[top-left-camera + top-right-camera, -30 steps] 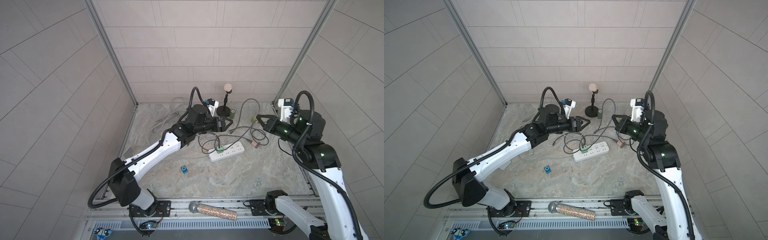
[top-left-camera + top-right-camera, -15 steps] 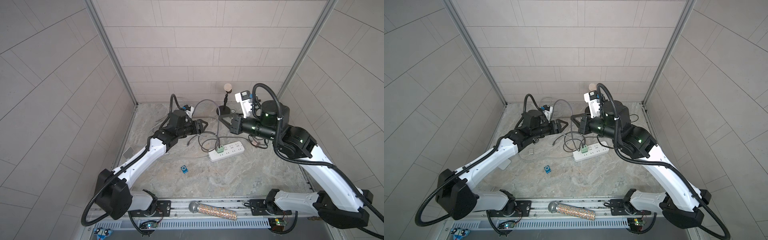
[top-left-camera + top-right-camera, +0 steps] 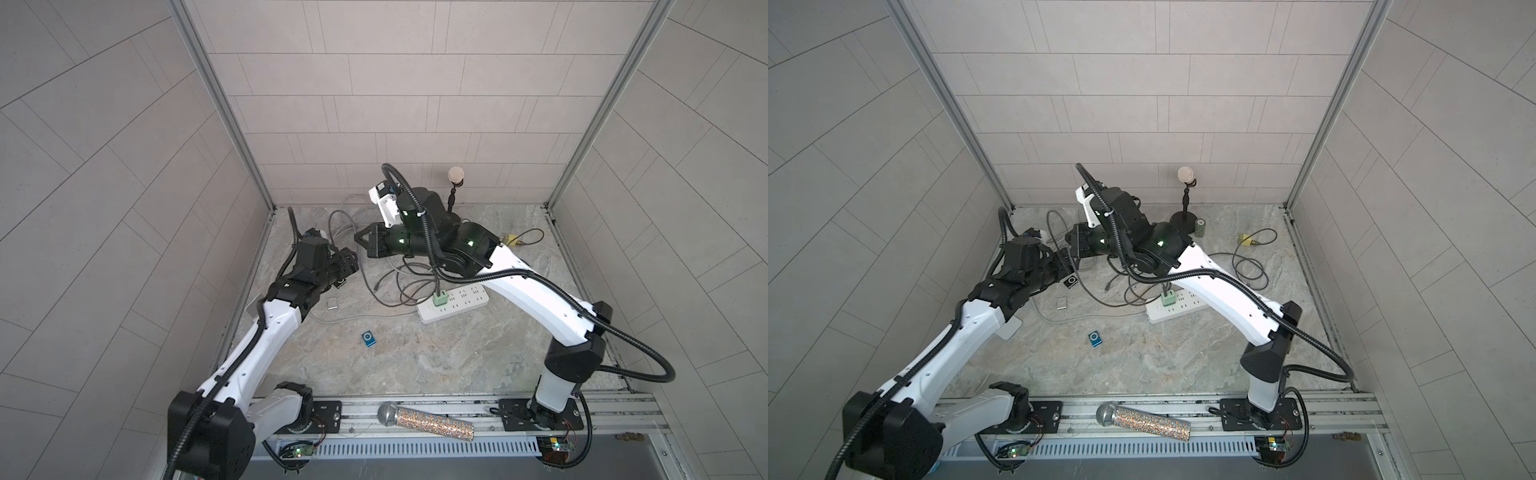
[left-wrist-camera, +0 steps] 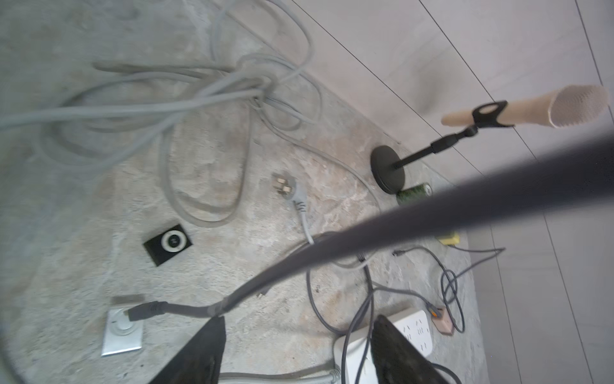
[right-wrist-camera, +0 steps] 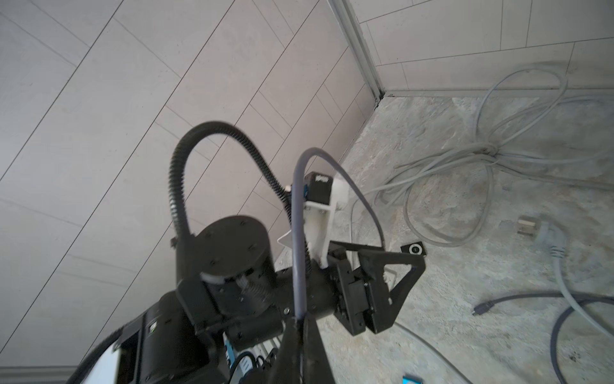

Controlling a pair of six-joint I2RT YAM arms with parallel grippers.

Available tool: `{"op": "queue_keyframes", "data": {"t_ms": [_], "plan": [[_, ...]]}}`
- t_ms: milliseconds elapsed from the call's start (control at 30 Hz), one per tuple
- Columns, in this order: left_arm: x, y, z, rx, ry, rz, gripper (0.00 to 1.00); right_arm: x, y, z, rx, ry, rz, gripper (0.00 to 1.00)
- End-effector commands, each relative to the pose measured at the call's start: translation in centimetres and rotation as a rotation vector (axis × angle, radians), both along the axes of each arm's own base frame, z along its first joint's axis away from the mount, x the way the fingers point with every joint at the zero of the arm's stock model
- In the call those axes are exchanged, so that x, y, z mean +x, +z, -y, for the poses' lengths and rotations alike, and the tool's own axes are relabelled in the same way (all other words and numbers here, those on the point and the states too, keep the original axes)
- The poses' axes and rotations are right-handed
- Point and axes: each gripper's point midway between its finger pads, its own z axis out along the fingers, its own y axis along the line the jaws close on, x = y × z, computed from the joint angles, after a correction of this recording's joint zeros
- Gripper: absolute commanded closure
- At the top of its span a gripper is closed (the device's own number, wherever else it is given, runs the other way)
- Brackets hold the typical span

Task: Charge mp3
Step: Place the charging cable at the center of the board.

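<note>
Desk: So, where do the two arms stand in this frame?

Photographer: They meet left of centre in both top views, low over the stone-patterned floor (image 3: 415,365). The right gripper (image 5: 298,324) has its jaws pressed together on a dark grey cable (image 5: 298,272), which arches up out of the pinch and drops toward the floor. The left gripper (image 4: 299,319) faces it, fingers (image 4: 206,355) spread wide and holding nothing. The cable runs close past the tip of one finger.

Desk: And the mp3 player?

Photographer: Three lie on the floor. The silver player (image 4: 121,342) rests flat just beside the left gripper, and in a top view the silver player (image 3: 332,303) shows left of centre. The cable's plug (image 4: 146,309) overlaps one end of it, though the wrist picture is too blurred there to say whether the plug is seated. A black player (image 4: 167,244) lies near it, apart, its round control ring showing. A blue player (image 3: 368,338) lies alone, lower middle of the frame in both top views.

Desk: Power?

Photographer: A white power strip (image 3: 453,303) sits just right of centre, with a green charger (image 3: 439,298) plugged into its left end.
</note>
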Motion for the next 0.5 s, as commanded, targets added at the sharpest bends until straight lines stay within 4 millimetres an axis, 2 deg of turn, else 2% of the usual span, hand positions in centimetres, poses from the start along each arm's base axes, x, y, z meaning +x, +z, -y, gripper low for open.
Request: {"op": "queue_keyframes", "data": {"t_ms": [0,100,200,267,333,400,467], "plan": [[-1.2,-1.4,-3.2,0.032,0.117,-0.048,0.26,2.7,1.3,-0.3,-0.012,-0.060,0.047,1.00],[-1.4,-1.3,-3.4,0.037,0.111,-0.042,0.28,6.6,-0.1,-0.2,-0.073,-0.135,0.068,1.00],[-1.3,-0.6,-2.9,0.022,0.084,0.010,0.29,11.6,-1.9,2.1,-0.096,-0.241,0.059,1.00],[-0.9,0.3,-1.5,-0.013,0.012,0.062,0.29,14.6,-2.2,5.3,-0.139,-0.328,0.087,1.00],[-0.7,0.7,0.2,-0.032,-0.063,0.087,0.29,16.7,-1.7,8.9,-0.182,-0.403,0.121,1.00],[-0.5,0.4,1.8,-0.009,-0.132,0.076,0.29,18.3,-0.9,12.9,-0.222,-0.472,0.145,1.00],[-0.4,-0.7,3.4,0.028,-0.194,0.045,0.30,19.5,-0.1,17.8,-0.286,-0.555,0.169,1.00]]}}
